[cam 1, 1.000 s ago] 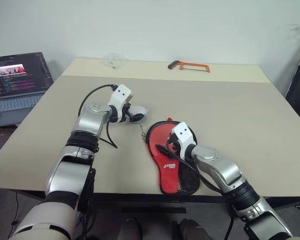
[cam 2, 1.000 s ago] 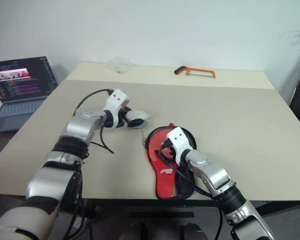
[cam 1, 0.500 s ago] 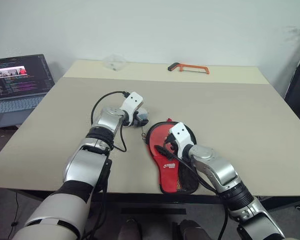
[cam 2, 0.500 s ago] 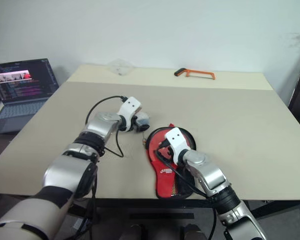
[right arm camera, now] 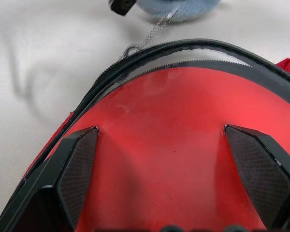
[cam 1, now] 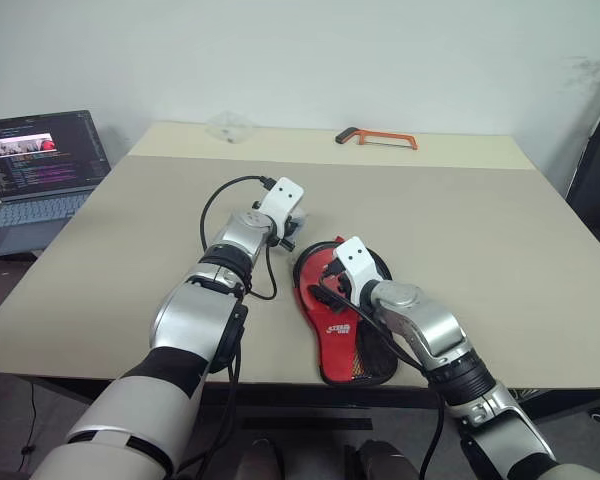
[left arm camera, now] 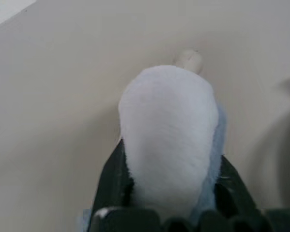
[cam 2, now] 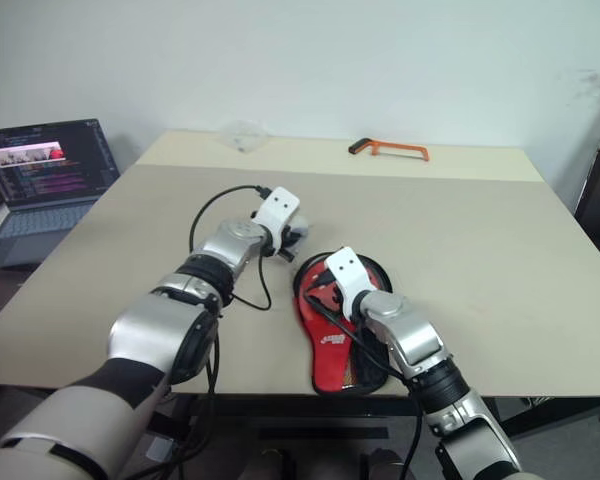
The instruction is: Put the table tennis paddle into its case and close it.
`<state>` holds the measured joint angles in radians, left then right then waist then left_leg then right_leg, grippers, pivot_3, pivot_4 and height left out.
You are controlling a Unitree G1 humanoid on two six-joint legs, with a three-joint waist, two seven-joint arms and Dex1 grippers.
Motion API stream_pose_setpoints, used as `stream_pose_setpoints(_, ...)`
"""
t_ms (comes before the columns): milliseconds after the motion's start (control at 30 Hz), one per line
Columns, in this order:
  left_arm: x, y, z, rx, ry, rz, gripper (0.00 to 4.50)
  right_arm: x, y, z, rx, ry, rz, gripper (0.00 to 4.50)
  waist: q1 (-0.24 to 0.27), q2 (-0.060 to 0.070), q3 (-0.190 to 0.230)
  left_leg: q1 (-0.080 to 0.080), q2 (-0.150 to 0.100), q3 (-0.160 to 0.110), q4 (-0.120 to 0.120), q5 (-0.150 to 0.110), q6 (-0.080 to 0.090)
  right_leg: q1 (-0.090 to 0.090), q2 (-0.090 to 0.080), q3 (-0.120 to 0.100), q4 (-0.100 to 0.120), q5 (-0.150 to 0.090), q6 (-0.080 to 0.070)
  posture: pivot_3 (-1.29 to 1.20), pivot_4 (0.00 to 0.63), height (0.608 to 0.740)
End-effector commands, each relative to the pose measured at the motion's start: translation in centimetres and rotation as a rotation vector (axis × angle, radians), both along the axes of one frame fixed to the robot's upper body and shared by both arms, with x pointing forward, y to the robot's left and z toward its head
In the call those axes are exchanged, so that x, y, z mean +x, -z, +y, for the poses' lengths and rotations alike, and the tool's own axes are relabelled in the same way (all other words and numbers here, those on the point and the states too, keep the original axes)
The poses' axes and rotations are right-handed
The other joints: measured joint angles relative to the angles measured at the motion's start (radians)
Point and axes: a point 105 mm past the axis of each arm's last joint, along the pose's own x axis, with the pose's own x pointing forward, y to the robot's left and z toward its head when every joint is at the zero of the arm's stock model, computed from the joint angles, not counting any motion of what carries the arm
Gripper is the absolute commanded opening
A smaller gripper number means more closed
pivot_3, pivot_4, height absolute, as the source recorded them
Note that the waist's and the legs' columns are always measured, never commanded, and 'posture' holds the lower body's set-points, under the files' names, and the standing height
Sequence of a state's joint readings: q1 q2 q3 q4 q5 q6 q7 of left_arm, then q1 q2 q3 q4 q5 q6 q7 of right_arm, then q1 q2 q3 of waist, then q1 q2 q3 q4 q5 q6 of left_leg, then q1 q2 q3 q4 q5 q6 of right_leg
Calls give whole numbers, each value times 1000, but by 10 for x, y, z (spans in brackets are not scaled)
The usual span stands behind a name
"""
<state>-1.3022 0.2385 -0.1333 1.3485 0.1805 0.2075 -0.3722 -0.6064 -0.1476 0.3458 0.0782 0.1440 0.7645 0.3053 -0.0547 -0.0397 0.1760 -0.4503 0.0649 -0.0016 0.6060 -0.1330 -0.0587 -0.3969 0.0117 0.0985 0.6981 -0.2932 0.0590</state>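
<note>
The case [cam 1: 342, 335] lies near the table's front edge, red side up, with its white logo and black mesh pocket showing. Its zip [right arm camera: 183, 53] gapes around the round head. The table tennis paddle is hidden. My right gripper [right arm camera: 160, 129] rests open on the red head, fingers [right arm camera: 77, 164] spread wide. Just beyond the head's rim, my left gripper [cam 1: 292, 232] is shut on a white and pale-blue plush charm [left arm camera: 169, 125]. A thin chain [right arm camera: 152, 31] runs from the charm to the zip.
An open laptop [cam 1: 40, 165] stands off the table's left side. An orange hacksaw [cam 1: 378, 134] and a clear plastic wrapper [cam 1: 228, 124] lie at the far edge of the table [cam 1: 500, 230]. A dark chair [cam 1: 598, 170] is at the right.
My left arm has swung right towards the case's head, carrying the plush charm, and its fingers have shut on it. The right gripper has stayed on the case.
</note>
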Motion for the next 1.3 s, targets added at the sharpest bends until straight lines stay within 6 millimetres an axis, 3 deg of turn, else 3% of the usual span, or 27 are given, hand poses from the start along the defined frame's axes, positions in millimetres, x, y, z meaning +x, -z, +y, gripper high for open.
stream_pose_setpoints(33, 12, -54, -9, 92, 1, -203, 618, -8, 44, -14, -123, 30, 150, 4500, 1, 0, 0, 0, 0, 0, 0, 0, 0, 0, 0, 0, 0, 0, 0, 0, 150, 740)
stream_pose_setpoints(233, 15, -69, -19, 304, -6, -348, 574, -19, 46, -9, -136, -27, 165, 4500, 0, 0, 0, 0, 0, 0, 1, 0, 0, 2, 0, 1, -2, 0, 1, 0, 150, 740)
stream_pose_setpoints(533, 10, -69, -62, 601, 103, -545, 574, -26, 44, -3, -161, -77, 160, 4500, 1, 0, 0, -1, 0, 1, -1, 0, 0, 0, 0, 1, -3, -1, 0, 0, 150, 740)
stream_pose_setpoints(1133, -8, -78, -129, 679, 227, -762, 574, -46, 45, 11, -156, -90, 169, 4500, 0, 0, 0, -1, 0, 2, -6, 0, 0, -1, 0, 1, -7, -1, 0, 0, 150, 740)
stream_pose_setpoints(1300, -20, -73, -158, 682, 311, -806, 574, -52, 46, 13, -152, -88, 179, 4500, 6, 0, 0, -1, -1, 2, -6, 0, -1, 0, -1, 1, -9, -1, 0, 0, 150, 740)
